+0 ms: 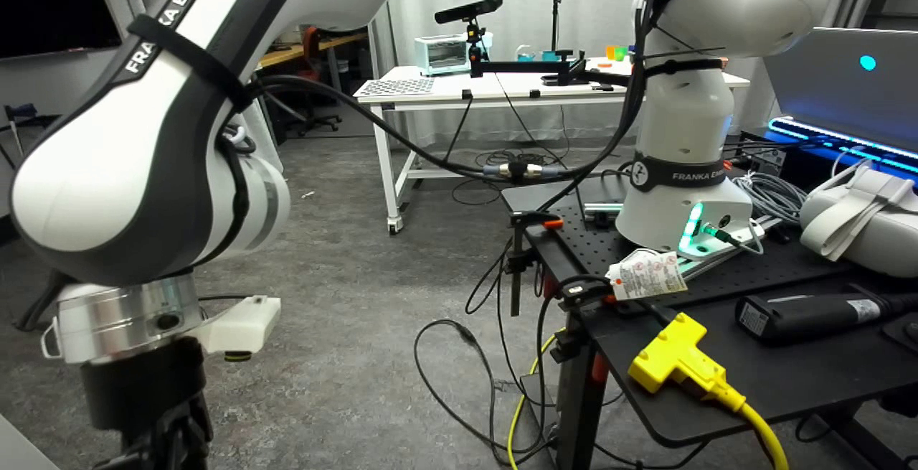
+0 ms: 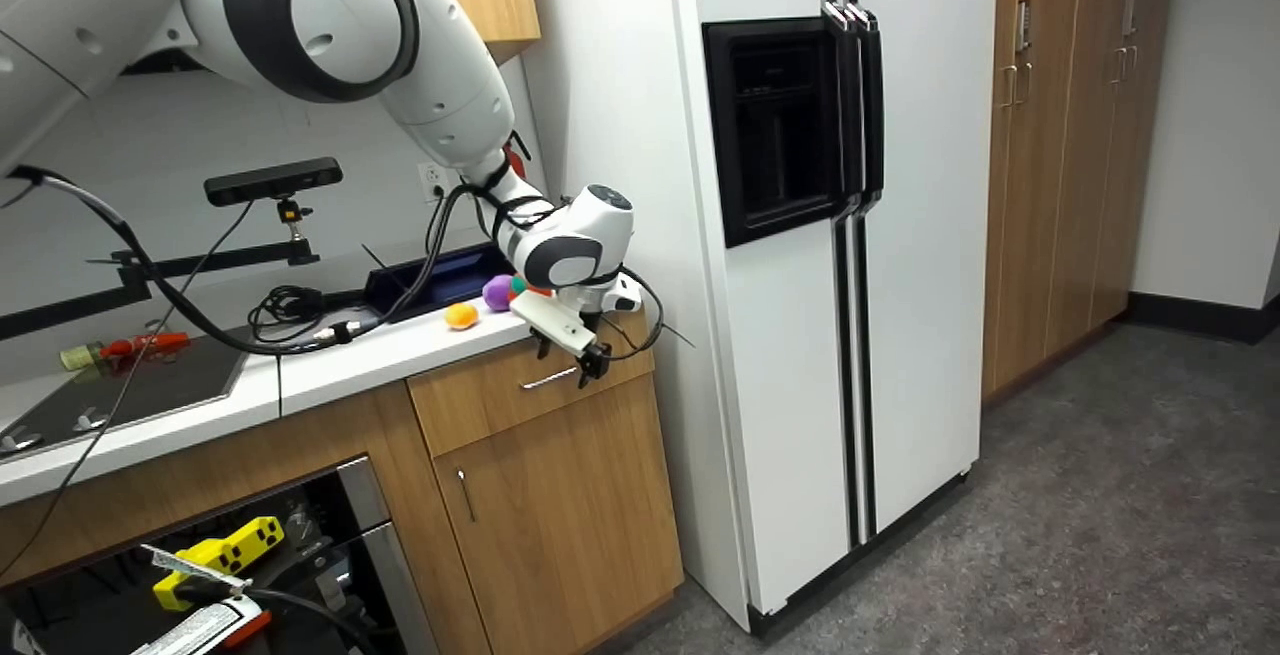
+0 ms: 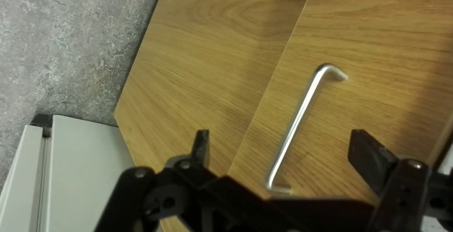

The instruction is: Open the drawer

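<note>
So my hand is spread wide, 2 fingers well apart, and in the wrist view the silver handle sits in the gap with neither finger on it. Honestly can't tell whether the tips reach past it or just hang in front. The drawer looks closed, right below the front edge of the worktop, by the corner nearest the fridge. Up top, an orange round thing sits just in from that edge, a purple round thing is a bit farther back, and a dark blue bin is over by the back edge.
</note>
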Available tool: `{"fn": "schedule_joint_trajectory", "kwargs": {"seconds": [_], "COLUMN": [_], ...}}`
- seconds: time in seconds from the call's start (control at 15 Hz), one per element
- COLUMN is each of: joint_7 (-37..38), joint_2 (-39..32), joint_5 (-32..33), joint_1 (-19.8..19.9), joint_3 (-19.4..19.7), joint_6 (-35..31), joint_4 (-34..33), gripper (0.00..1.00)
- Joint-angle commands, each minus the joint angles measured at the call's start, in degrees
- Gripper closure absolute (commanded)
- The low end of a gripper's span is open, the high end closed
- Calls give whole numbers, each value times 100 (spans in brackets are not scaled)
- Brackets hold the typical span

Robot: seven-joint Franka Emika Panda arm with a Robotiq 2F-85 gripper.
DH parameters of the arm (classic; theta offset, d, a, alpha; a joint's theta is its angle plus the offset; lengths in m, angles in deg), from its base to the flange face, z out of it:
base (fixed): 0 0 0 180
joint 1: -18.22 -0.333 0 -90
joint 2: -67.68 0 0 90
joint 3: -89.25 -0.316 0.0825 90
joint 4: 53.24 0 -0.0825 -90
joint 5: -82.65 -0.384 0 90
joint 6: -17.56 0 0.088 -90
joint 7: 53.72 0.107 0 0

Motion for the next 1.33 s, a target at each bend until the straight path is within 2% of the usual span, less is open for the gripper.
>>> {"fn": "schedule_joint_trajectory", "kwargs": {"seconds": [0.0,0.73,1.27], "joint_7": [-48,42,177], "joint_2": [-286,-854,-603], "joint_5": [54,216,403], "joint_1": [-48,-150,-191], "joint_3": [14,59,325], "joint_6": [97,191,86], "joint_4": [-314,-823,-561], "gripper": [0,0,0]}}
